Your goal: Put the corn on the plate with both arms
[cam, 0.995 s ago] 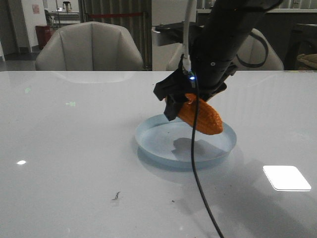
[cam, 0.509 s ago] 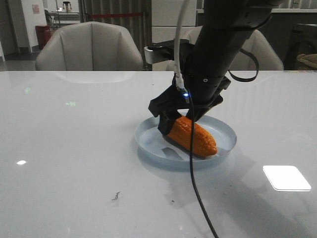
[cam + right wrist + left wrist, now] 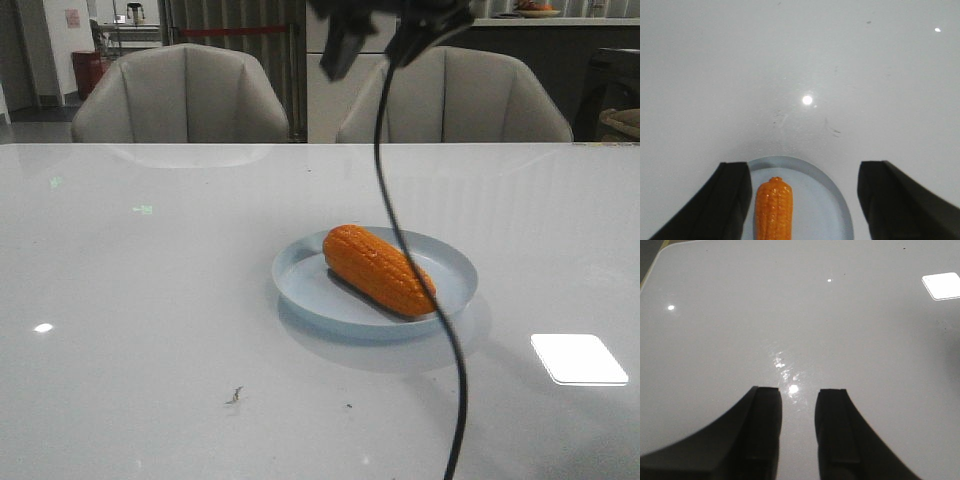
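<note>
The orange corn (image 3: pixel 378 268) lies on its side in the pale blue plate (image 3: pixel 305 288) at the table's middle, tapered end toward the front right. My right gripper (image 3: pixel 370 40) is high above the plate at the top edge of the front view, open and empty. In the right wrist view its fingers stand wide apart (image 3: pixel 805 168), with the corn (image 3: pixel 773 210) and the plate (image 3: pixel 832 200) far below. My left gripper (image 3: pixel 799 392) is out of the front view. Its fingers are apart with nothing between them, over bare white table.
A black cable (image 3: pixel 445 340) hangs from the right arm down across the plate's front right. Two grey chairs (image 3: pixel 180 95) (image 3: pixel 470 95) stand behind the table. A bright light patch (image 3: pixel 578 358) and small dark specks (image 3: pixel 233 396) lie on the tabletop.
The right gripper lowered the corn into the plate, let it go and rose straight up to the top of the view. The corn now rests on the plate alone.
</note>
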You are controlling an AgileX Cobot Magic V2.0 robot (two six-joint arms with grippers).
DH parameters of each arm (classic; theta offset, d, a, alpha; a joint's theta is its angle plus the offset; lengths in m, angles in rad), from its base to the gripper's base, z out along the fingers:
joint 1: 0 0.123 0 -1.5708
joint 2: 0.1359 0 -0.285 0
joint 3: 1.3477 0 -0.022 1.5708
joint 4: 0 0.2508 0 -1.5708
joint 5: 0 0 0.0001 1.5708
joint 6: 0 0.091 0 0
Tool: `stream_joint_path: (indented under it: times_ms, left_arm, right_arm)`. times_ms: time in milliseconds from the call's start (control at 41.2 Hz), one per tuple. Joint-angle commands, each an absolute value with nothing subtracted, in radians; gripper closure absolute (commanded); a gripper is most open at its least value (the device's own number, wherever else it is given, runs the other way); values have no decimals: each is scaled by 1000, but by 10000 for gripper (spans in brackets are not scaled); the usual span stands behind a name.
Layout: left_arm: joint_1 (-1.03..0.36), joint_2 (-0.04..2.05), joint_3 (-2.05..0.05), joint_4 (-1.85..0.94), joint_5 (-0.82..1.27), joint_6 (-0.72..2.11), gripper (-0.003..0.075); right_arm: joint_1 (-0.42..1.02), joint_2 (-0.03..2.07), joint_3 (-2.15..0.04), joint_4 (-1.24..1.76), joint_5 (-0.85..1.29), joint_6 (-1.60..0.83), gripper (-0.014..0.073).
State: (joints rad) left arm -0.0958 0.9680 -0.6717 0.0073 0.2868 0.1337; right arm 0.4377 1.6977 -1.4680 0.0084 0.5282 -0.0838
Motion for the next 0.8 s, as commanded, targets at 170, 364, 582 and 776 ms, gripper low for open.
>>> stream_joint_path:
  times_ms: [170,364,582,776]
  left_arm:
    - [-96,951,-700,0,207,127,449]
    - [-96,951,-700,0,207,127,449]
    - [-96,951,-700,0,207,127,449]
    - [-98,951,-700,0,207,127,449]
  right_arm:
    - [152,1378,-1435,59,702,0,34]
    - [-30,1176,-1244,59,697,-44,34]
    - [-76,915,-957,60,669,-44,34]
    - [-75,768,-819,70,671,-44,34]
